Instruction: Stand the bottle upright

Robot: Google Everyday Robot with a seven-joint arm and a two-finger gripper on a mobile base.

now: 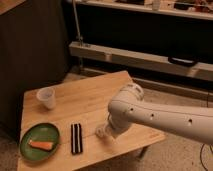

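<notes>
Pincer (102, 131) is raised over the bench (95, 97) just beside the black striped bar (76, 138), presumably grasping the bottle, which the arm (160, 112) hides; pincer's opening cannot be told

The white robot arm (155, 116) extends from three o'clock, its gripper (102, 131) raised over the light wooden table (92, 95), just beside the black striped bar (76, 138). The round green plate (30, 134) sits at eight o'clock, the translucent plastic cup (46, 97) at ten.
</notes>
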